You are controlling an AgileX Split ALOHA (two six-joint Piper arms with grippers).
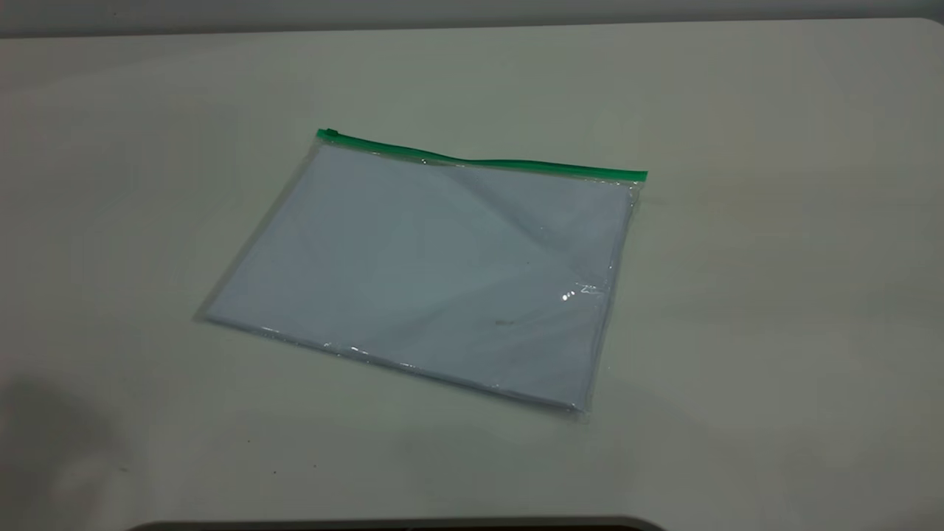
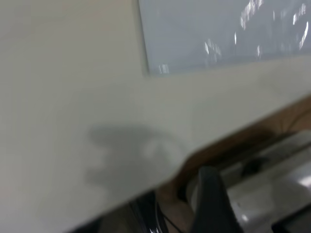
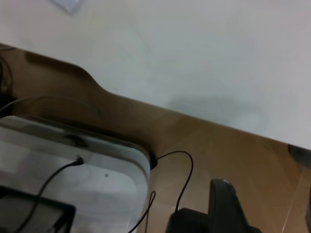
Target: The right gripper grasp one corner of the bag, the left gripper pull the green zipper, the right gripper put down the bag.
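Note:
The bag (image 1: 435, 273) lies flat on the white table (image 1: 774, 295), a clear pouch with white paper inside. The green zipper (image 1: 479, 161) runs along its far long edge, with the slider tab (image 1: 330, 133) at the left end. The corner of the bag (image 1: 639, 179) at the strip's right end lies on the table. Neither gripper shows in the exterior view. The left gripper (image 2: 210, 204) hangs beyond the table's near edge, well away from the bag (image 2: 218, 34). The right gripper (image 3: 224, 206) is also off the table's edge, over the floor, far from the bag (image 3: 68, 5).
The table's near edge (image 1: 398, 522) has a dark cut-out. Below it, the wrist views show a grey-white equipment box (image 3: 73, 170) with thin cables (image 3: 184, 179) and a brown floor (image 3: 233, 145). Shadows fall on the table at front left (image 1: 51, 435).

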